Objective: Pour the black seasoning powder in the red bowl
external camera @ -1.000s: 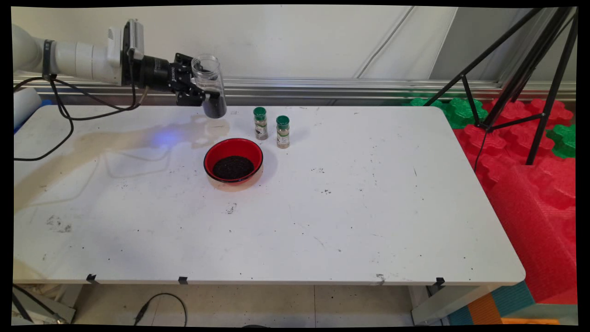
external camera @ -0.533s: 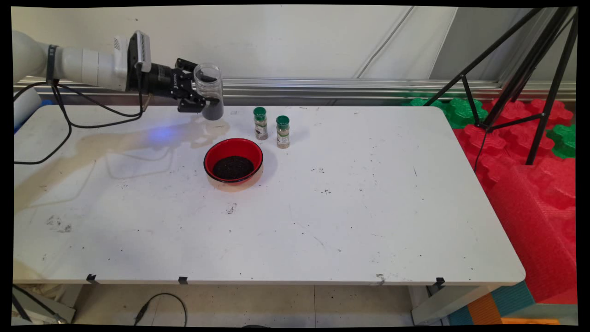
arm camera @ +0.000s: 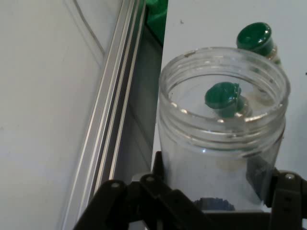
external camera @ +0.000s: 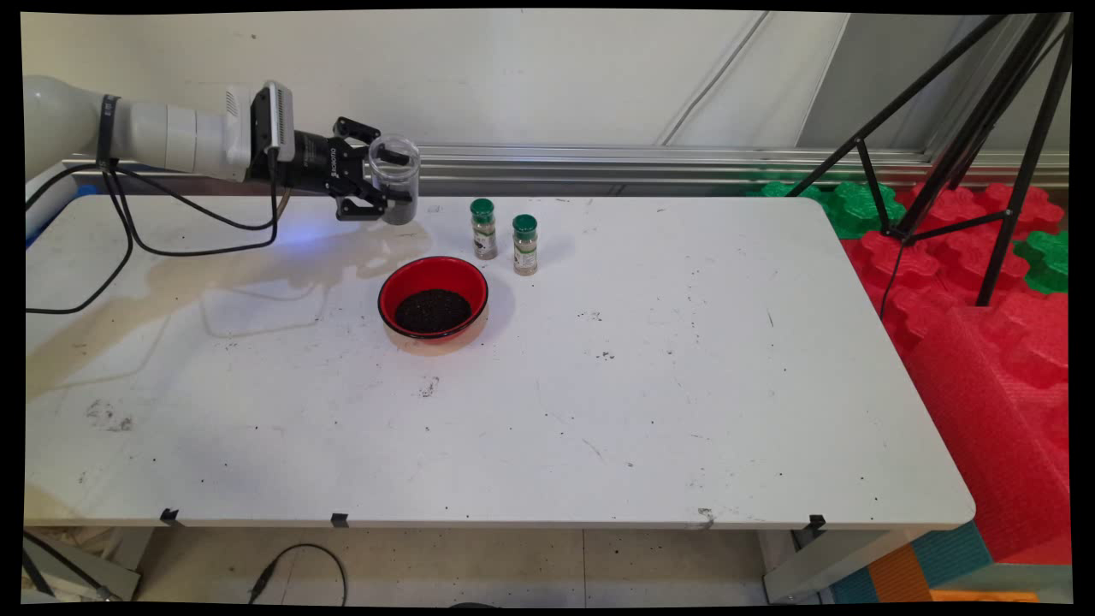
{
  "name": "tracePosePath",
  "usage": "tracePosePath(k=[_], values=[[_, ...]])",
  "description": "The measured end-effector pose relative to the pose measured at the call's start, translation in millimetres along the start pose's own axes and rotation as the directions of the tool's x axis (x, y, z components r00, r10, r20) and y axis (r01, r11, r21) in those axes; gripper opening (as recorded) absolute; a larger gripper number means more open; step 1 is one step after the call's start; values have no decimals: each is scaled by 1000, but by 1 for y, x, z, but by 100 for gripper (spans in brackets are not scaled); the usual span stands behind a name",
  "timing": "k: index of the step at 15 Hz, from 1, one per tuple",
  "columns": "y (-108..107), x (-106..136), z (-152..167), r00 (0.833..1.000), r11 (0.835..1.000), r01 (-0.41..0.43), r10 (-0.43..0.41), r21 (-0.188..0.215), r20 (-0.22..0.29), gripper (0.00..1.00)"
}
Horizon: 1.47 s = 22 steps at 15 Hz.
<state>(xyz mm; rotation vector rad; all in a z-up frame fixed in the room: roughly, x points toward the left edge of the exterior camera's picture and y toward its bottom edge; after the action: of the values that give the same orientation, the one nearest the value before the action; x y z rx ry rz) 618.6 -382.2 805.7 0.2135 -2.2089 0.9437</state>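
Gripper: the black two-finger gripper [external camera: 389, 184] is clamped round a clear plastic jar [external camera: 395, 178], one finger on each side of its body, and the hand view shows the dark pads pressed against the jar wall [arm camera: 221, 143]
Jar: open-mouthed, no lid, upright with its threaded rim uppermost; a little dark granular stuff sits at the bottom, and the rest of it is see-through
Jar position: over the left part of the white table [external camera: 684, 411], held clear above the surface near the back edge; its base does not touch the table
Arm: the white arm [external camera: 154, 137] reaches in level from the left, black cables [external camera: 128, 231] drooping under it onto the tabletop
Red bowl: a red bowl [external camera: 433, 298] stands in front of the jar, nearer the camera and slightly right, apart from it, holding a heap of the same dark grains
Spice bottles: two small green-capped bottles stand upright to the right of the jar, the left bottle [external camera: 483, 228] and the right bottle [external camera: 524, 245] near each other but not touching, both behind the bowl; in the hand view one green cap [arm camera: 223, 98] shows through the jar's wall and the other cap [arm camera: 255, 38] beyond its rim
Background: a metal rail [external camera: 642, 158] runs along the wall behind the table, with red and green foam blocks [external camera: 984, 282] and a black tripod [external camera: 967, 128] off to the right
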Motion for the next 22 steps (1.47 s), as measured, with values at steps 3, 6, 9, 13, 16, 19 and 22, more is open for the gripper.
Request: tracePosePath(k=[3, 6, 9, 13, 16, 19, 22], values=[[6, 3, 4, 998, 998, -62, 62, 6, 2, 0], [11, 5, 7, 991, 991, -130, 130, 20, 9, 0], [16, 8, 9, 982, 981, -191, 191, 34, 12, 0], [23, 14, 13, 954, 952, -300, 299, 63, 14, 0], [27, 16, 14, 928, 925, -372, 371, 79, 28, 0], [30, 17, 16, 903, 899, -429, 427, 89, 43, 0], [32, 17, 17, 878, 873, -479, 476, 94, 56, 0]])
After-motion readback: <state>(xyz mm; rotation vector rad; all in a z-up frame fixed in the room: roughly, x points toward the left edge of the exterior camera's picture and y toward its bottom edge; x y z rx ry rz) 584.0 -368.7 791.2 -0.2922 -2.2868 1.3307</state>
